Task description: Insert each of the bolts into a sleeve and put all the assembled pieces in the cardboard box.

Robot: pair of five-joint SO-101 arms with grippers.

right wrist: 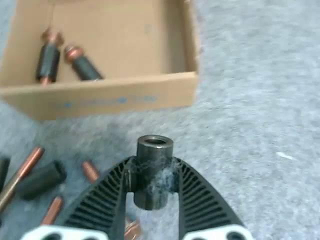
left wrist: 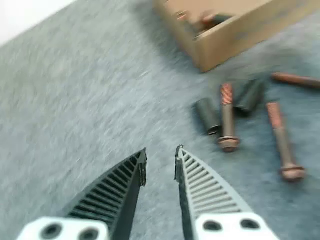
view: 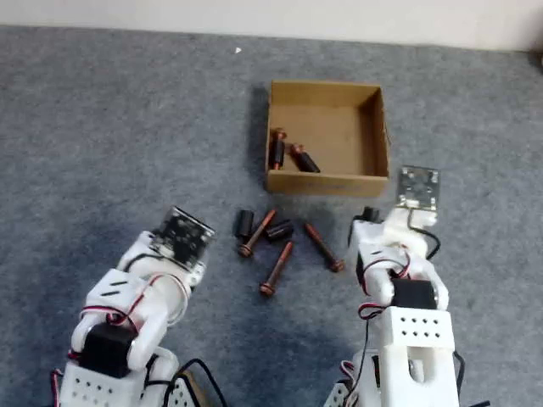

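One bolt (view: 324, 247) lies flat just left of my right pincer (right wrist: 153, 169), which clamps a sleeve (right wrist: 155, 149) upright; my left pincer (left wrist: 160, 154) gapes narrowly, empty.

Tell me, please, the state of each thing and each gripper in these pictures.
Cardboard box: open, two assembled pieces lying inside.
Three bolts: loose on the carpet, no sleeve on them.
Two sleeves: lying beside the bolts.
Left gripper: open, empty.
Right gripper: shut on the third sleeve, its bore empty.
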